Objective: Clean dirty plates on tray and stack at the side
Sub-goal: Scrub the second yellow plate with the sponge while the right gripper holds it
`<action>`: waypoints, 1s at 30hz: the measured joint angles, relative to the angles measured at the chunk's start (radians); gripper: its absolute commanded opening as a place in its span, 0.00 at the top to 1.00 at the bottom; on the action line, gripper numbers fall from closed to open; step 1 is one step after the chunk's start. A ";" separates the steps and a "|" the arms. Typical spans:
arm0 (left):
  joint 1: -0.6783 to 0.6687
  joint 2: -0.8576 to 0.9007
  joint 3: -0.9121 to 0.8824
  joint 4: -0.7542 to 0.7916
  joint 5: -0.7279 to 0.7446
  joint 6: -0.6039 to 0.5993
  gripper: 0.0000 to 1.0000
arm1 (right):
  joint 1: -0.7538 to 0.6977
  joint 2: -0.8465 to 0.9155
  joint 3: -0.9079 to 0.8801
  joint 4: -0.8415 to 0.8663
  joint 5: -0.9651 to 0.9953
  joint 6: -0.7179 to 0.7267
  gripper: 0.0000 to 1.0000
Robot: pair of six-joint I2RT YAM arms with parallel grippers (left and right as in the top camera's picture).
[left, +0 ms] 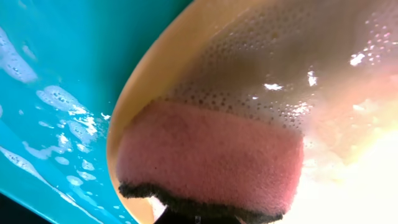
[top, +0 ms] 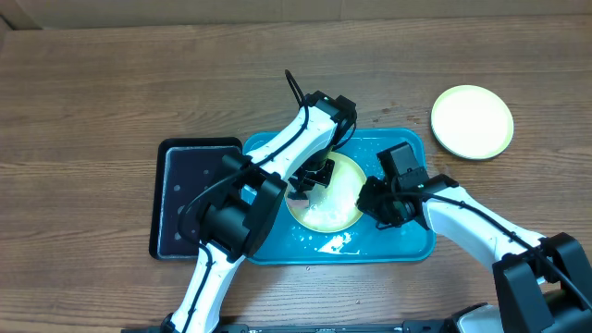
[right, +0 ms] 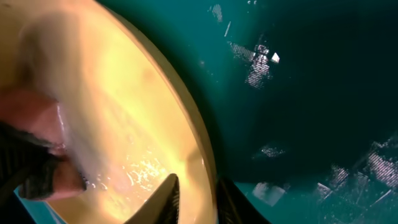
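Yellow-green plastic, wet and soapy, is what both hands work on now. The plate [top: 335,208] lies in the middle of the blue tray [top: 402,248], which stands in the centre of the worktop [top: 92,83]. My left hand [top: 313,178] is closed on a pink sponge [left: 205,155] with a dark scrubbing layer. The sponge presses on the left part of the plate, where I see many small bubbles. My right hand [right: 198,198] is at the right edge of the plate, with one finger inside the rim and one outside. The fingers are very near the rim, but I cannot tell if they really pinch it.

The main risk, I think, is slipping. The rim is thin and soapy, so if the right hand does not hold well, the push of the sponge may turn the plate or slide it against the right wall of the tray. If the hold is too hard, the plate may tip up at that side. The two hands are also near each other over one plate, so a wide scrub to the right could bring the sponge against my right fingers. Foam [top: 335,242] lies at the near side of the tray and could splash out. A second plate [top: 472,121] sits far right on the worktop, well apart from all this.
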 measured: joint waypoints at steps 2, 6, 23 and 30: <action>0.000 0.000 0.000 -0.002 0.010 0.005 0.96 | 0.001 0.000 -0.003 -0.002 0.005 0.018 0.85; 0.000 0.000 0.001 -0.003 0.023 0.019 0.96 | 0.001 0.002 -0.005 -0.016 0.014 0.057 0.96; 0.002 0.006 0.000 0.031 0.346 0.161 0.96 | 0.001 0.016 -0.008 -0.009 0.013 0.075 0.96; -0.029 0.025 -0.005 0.121 0.570 0.189 0.96 | 0.001 0.016 -0.008 -0.009 0.013 0.072 0.96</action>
